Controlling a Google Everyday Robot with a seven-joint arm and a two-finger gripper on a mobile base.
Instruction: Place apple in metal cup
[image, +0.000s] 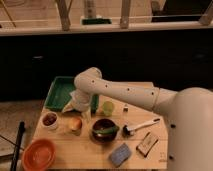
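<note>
The apple (75, 124), small, round and yellow-orange, sits on the wooden table (90, 150) between the small white bowl and the dark bowl. My gripper (80, 111) hangs from the white arm just above and behind the apple, at the front edge of the green tray. The black head of a white-handled brush lies right of the dark bowl, well to the right of the gripper.
A green tray (59, 92) lies at the back left. A light green cup (108, 107), a dark bowl (104, 131), a white bowl with dark contents (49, 120), an orange bowl (39, 154), a blue sponge (120, 154) and a small box (146, 144) crowd the table.
</note>
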